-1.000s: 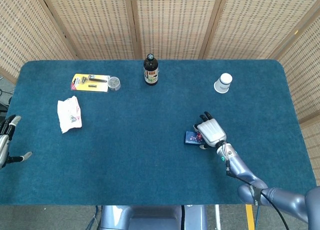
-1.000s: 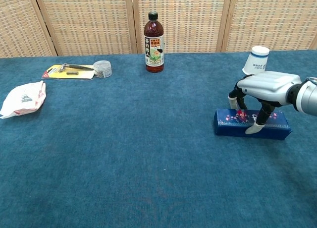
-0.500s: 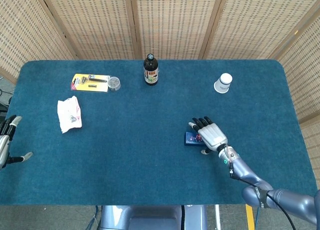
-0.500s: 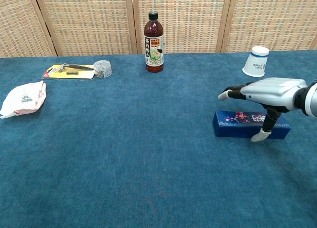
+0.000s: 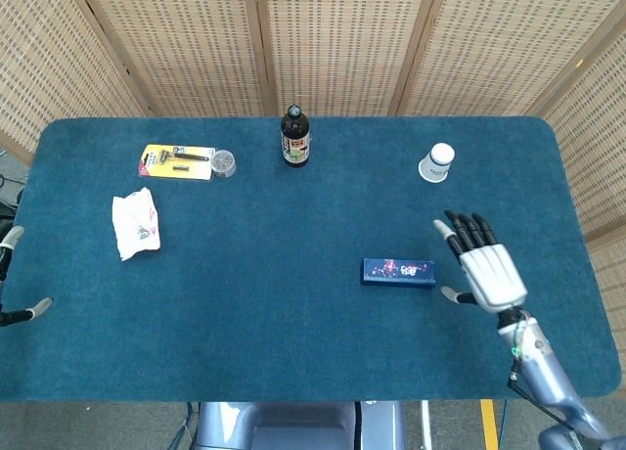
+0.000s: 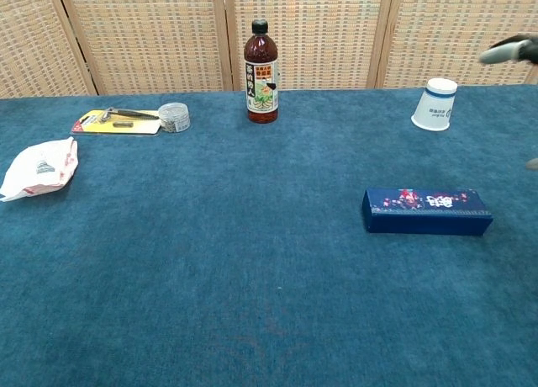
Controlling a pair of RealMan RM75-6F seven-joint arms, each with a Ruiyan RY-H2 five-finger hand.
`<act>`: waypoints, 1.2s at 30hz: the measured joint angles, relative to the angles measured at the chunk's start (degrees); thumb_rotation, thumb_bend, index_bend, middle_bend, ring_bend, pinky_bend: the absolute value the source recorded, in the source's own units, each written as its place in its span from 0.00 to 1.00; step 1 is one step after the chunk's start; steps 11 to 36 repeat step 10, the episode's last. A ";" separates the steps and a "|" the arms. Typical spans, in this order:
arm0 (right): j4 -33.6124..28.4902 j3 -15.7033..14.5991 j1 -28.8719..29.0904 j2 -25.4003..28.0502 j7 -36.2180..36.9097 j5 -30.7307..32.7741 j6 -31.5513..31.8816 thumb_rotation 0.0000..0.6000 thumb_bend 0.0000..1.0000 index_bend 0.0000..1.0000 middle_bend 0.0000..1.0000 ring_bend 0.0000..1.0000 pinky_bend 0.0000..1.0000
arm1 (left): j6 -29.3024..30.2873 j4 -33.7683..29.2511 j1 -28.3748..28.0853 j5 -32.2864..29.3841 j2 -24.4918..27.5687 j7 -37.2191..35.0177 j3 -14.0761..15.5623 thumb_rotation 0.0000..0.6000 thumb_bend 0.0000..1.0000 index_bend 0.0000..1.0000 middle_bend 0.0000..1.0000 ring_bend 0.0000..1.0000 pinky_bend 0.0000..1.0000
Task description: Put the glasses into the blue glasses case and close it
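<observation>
The blue glasses case (image 5: 399, 272) (image 6: 427, 211) lies closed and flat on the blue cloth, right of centre, with small red and white markings on its lid. No glasses show in either view. My right hand (image 5: 485, 267) hovers open to the right of the case, fingers spread, apart from it; in the chest view only its fingertips (image 6: 510, 49) show at the top right edge. My left hand (image 5: 8, 279) is at the far left edge of the head view, mostly cut off, and holds nothing that I can see.
A dark bottle (image 5: 294, 137) (image 6: 261, 72) stands at the back centre. An upturned paper cup (image 5: 436, 162) (image 6: 435, 104) sits behind the case. A yellow razor pack (image 5: 177, 161) with a small round tin (image 5: 224, 162), and a crumpled white wrapper (image 5: 135, 223), lie at the left.
My right hand lifted off the closed case, spread its fingers and drew away to the right. The case stayed put. The left hand moved only slightly, a little further out of view.
</observation>
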 measured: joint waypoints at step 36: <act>4.38 -3.85 -16.42 1.64 10.92 -7.90 20.84 1.00 0.00 0.00 0.00 0.00 0.00 | 6.92 -1.18 3.87 5.94 2.22 -4.28 1.36 1.00 0.00 0.00 0.00 0.00 0.00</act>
